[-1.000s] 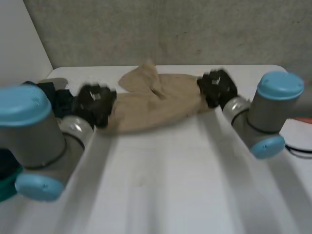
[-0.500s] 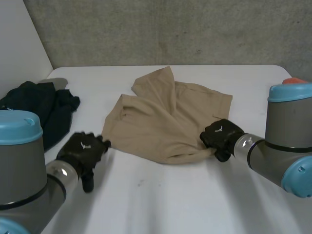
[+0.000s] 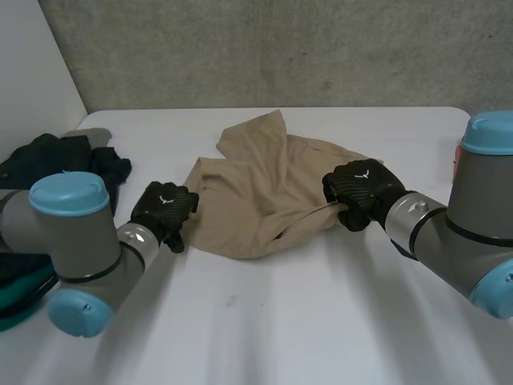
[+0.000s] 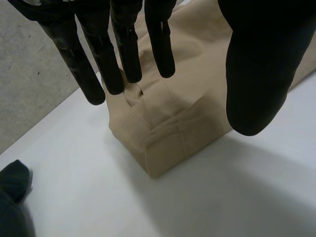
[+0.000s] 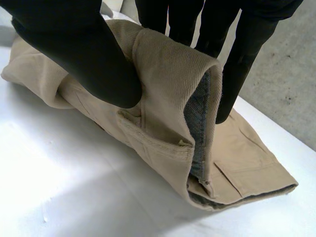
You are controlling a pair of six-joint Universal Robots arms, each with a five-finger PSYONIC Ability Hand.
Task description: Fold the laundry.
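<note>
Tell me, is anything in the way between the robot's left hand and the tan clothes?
No, nothing visible. The left hand is open with its fingertips right at a corner of the tan garment. The dark clothes lie off to the side, beyond that arm. The right hand pinches the tan garment at its other side.

Left arm [image 3: 80, 241] hides part of dark clothes [image 3: 70, 152].

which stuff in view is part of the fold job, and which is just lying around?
In the job: tan garment; right hand pinching its edge; left hand open at its corner.
Lying about: dark clothes heap, touched by neither hand.
</note>
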